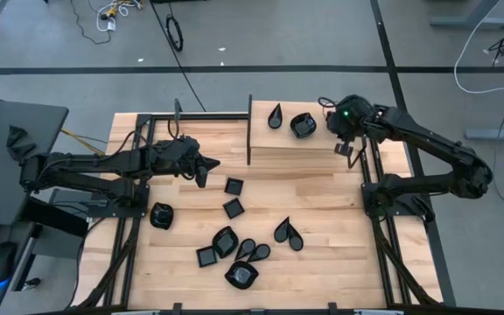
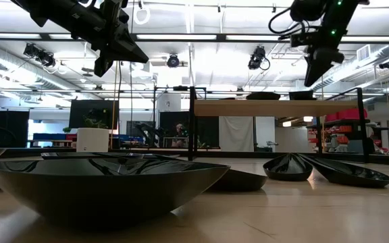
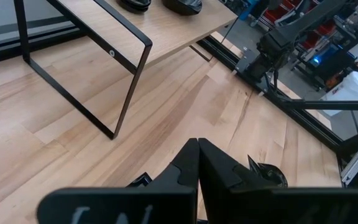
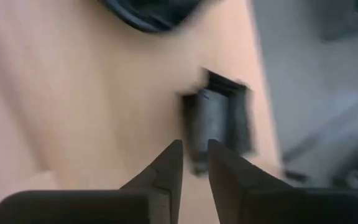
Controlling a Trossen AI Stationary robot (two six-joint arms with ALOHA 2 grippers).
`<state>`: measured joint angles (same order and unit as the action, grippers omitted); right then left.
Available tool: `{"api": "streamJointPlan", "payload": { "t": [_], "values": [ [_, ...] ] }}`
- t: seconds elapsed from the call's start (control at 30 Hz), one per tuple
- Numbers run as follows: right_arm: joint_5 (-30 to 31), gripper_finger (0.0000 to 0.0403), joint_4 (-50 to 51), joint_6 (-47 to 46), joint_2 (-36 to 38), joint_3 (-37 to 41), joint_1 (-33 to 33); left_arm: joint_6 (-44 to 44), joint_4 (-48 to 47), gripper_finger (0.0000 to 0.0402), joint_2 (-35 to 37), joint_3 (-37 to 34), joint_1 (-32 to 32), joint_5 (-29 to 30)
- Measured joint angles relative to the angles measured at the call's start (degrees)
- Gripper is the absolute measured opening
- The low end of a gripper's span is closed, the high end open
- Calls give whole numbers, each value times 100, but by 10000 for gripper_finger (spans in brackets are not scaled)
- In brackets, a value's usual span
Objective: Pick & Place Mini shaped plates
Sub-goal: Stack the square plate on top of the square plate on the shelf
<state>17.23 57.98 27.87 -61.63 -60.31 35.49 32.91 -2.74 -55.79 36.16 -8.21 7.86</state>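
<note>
Right gripper [image 1: 349, 150] — beside shelf [image 1: 322, 157] edge

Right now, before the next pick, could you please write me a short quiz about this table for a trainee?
1. How many mini shaped plates lie on the raised shelf?
2. True or false: the left gripper holds a plate.
3. Which gripper is nearer to the shelf's plates? A) the left gripper B) the right gripper

Key
1. Three: a teardrop plate, a rounded plate and a square plate.
2. False: it is shut with nothing between its fingers.
3. B: it is at the shelf's right end.
</note>
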Motion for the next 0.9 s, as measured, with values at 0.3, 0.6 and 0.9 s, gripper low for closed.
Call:
{"api": "streamJointPlan", "payload": {
  "t": [0.3, 0.6, 0.9],
  "values": [
    [-1025, 44, -37, 9, -72, 0, 71, 105, -2, 7, 0, 0, 0, 3],
    [-67, 17, -45, -44, -282, 0, 509, 115, -2, 7, 0, 0, 0, 4],
    [534, 13, -42, 19, -160, 0, 502, 140, -2, 7, 0, 0, 0, 4]
  ]
}}
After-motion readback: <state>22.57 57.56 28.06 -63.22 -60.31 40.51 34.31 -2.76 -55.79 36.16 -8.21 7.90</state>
